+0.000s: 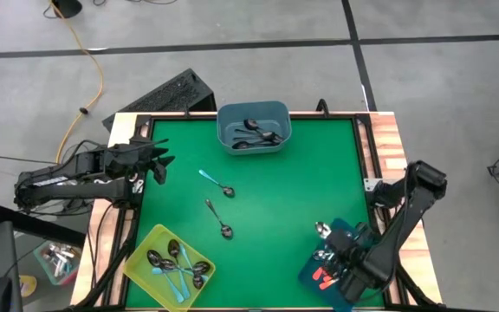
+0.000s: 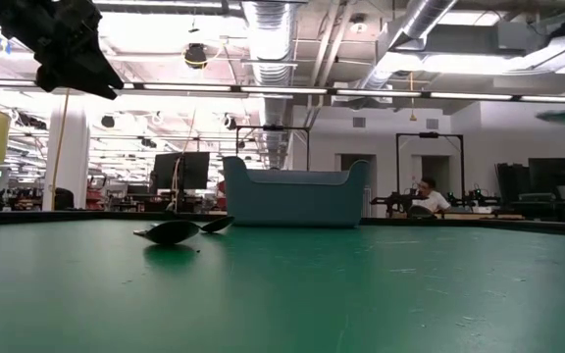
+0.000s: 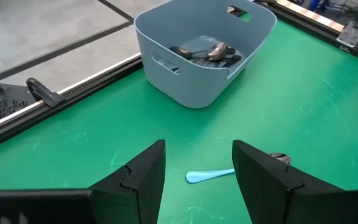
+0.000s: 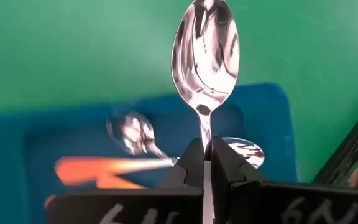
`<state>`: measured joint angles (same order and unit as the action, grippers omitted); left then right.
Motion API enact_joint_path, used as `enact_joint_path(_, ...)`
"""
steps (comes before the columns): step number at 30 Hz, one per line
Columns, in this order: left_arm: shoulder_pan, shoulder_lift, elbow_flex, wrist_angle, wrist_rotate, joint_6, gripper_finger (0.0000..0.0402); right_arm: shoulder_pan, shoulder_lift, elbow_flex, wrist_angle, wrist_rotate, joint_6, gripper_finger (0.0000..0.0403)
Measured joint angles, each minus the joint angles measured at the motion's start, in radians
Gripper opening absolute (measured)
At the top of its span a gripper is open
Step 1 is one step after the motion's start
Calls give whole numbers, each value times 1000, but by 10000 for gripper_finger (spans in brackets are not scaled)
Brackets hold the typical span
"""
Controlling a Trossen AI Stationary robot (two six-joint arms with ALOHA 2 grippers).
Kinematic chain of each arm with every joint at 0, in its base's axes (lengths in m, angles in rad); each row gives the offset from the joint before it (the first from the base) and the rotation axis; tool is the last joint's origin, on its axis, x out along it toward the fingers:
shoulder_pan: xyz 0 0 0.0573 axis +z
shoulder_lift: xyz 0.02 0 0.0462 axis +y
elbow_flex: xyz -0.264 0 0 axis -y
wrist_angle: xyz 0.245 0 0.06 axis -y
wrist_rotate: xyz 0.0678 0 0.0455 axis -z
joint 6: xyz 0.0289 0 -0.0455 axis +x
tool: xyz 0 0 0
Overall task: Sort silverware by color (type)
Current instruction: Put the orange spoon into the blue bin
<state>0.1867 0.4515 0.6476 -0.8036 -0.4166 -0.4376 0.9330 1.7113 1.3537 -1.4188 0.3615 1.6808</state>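
Two spoons lie loose on the green table (image 1: 275,186): a light-blue-handled spoon (image 1: 216,183) and, just nearer the front, a dark metal spoon (image 1: 219,218), apart from each other

Right gripper (image 4: 207,158) over the dark blue bin (image 1: 319,276) at the table's front right corner, fingers pinched tight on the neck of a held spoon (image 4: 205,53); shiny bowl sticks out beyond the fingertips, handle colour hidden by the fingers. Below it in the bin: orange-red handles (image 4: 104,167) and more shiny bowls

Left gripper (image 3: 197,177) at the table's left edge, raised off the surface, fingers partly open, nothing between them. It faces the grey-blue bin (image 1: 254,126) at the back edge, which holds dark metal spoons (image 3: 207,54)

Yellow bin (image 1: 168,265) at front left holds several spoons with light blue handles

Low view: grey-blue bin across the table, a person far off in the room behind
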Motion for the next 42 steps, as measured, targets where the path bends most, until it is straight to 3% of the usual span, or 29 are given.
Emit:
enact_joint_path(6,0,0,0,0,-19,-11,170,0,61,0,46,-121,-312,13)
enact_joint_path(12,0,0,0,0,-26,-12,170,26,77,0,44,-155,-553,13)
enact_joint_path(16,0,0,0,0,-45,-28,170,43,71,0,41,-136,-577,13)
enact_joint_path(21,0,0,0,0,-85,-46,170,68,68,17,50,7,-553,11)
enact_joint_path(25,0,0,0,0,-100,-49,170,87,67,14,176,38,-627,11)
enact_joint_path(31,0,0,0,0,-122,-61,170,134,67,14,328,18,-666,10)
enact_joint_path(38,0,0,0,0,-153,-61,170,184,58,-5,217,-89,-662,10)
enact_joint_path(42,0,0,0,0,-149,-73,170,201,-7,-77,296,-129,-666,10)
